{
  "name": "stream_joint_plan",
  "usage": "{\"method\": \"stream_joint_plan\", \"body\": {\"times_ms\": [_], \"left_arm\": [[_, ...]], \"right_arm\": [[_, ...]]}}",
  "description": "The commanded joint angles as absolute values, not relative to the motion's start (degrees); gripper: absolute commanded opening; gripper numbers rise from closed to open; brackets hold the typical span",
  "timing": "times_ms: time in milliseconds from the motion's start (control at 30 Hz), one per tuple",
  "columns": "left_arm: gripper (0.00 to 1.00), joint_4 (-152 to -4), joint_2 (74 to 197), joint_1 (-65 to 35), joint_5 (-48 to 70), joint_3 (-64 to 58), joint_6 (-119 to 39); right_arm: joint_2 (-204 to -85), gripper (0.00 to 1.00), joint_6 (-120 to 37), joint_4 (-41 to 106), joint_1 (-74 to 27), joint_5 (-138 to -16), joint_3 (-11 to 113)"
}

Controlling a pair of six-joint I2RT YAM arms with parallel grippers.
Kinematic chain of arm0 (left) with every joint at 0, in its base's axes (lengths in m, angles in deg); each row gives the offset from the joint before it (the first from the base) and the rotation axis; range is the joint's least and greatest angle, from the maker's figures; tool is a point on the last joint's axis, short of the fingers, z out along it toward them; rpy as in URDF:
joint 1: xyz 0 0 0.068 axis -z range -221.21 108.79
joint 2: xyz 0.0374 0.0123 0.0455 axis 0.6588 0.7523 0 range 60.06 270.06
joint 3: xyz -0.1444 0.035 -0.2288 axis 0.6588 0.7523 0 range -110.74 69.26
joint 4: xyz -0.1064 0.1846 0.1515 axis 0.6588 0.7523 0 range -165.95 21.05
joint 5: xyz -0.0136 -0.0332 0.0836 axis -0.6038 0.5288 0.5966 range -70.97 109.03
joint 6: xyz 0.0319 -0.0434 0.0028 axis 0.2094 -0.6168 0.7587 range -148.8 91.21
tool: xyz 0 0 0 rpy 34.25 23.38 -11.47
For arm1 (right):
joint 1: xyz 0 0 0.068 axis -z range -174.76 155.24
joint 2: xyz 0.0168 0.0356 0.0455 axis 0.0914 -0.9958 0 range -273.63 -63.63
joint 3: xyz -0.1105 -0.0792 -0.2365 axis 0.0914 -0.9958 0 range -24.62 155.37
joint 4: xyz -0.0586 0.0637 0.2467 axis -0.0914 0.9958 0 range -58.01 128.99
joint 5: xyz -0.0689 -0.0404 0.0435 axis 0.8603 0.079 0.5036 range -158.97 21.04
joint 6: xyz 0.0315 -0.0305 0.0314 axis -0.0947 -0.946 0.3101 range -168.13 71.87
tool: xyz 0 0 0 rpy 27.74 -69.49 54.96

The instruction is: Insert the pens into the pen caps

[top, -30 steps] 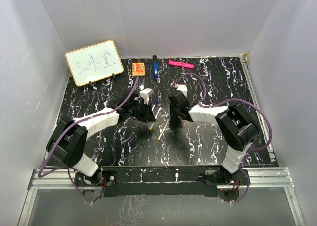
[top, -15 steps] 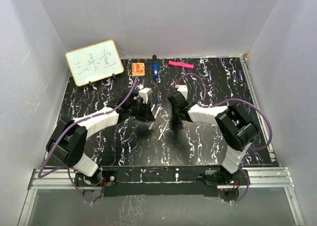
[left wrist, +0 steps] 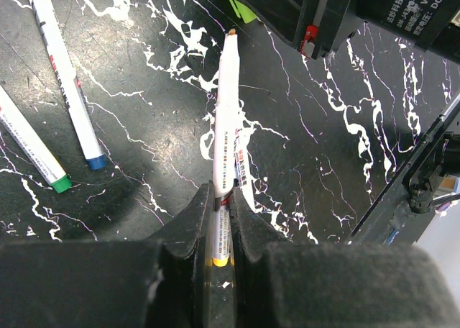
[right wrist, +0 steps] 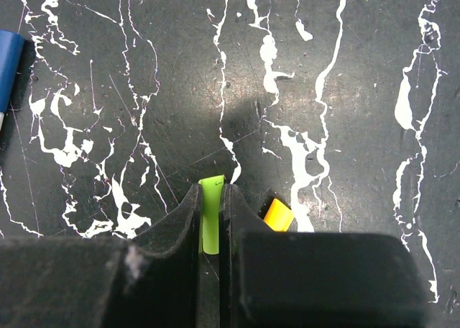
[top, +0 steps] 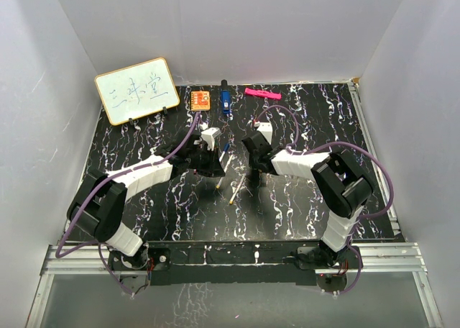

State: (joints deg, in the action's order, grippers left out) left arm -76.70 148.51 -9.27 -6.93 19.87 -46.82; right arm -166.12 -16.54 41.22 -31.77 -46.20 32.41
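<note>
My left gripper [top: 218,171] [left wrist: 221,191] is shut on a white pen [left wrist: 226,119] with a yellow rear end. The pen's tan tip points at a green pen cap [left wrist: 242,10]. My right gripper [top: 251,171] [right wrist: 210,188] is shut on that green cap [right wrist: 210,211], just above the table. A yellow cap [right wrist: 277,214] lies beside its right finger. A second pen [left wrist: 245,171] lies under the held one. A blue-ended pen [left wrist: 68,80] and a green-ended pen [left wrist: 32,147] lie to the left. A pen [top: 235,191] lies between the two grippers in the top view.
A blue cap or pen end [right wrist: 7,58] lies at the left edge of the right wrist view. At the table's far edge stand a whiteboard [top: 136,90], an orange card [top: 200,99], a dark blue object [top: 225,101] and a pink bar [top: 261,93].
Both grippers shifted only slightly near the table's middle, the right one a little to the left. The left keeps its hold; the right has just closed on the cap.
</note>
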Motion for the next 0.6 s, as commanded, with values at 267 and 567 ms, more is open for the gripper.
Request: {"method": "stream_joint_plan", "body": {"times_ms": [267,567], "left_arm": [[0.00,-78.82,145.58,-9.67,-7.12,22.32,-47.78],[0.00,-80.59,146.74,-9.66,-8.30,22.49,-47.19]], "right_arm": [[-162.06,0.00,-19.30,39.62,-31.99,-42.40,36.76],[-156.41,0.00,-17.99,31.99,-31.93,-40.84,32.69]]}}
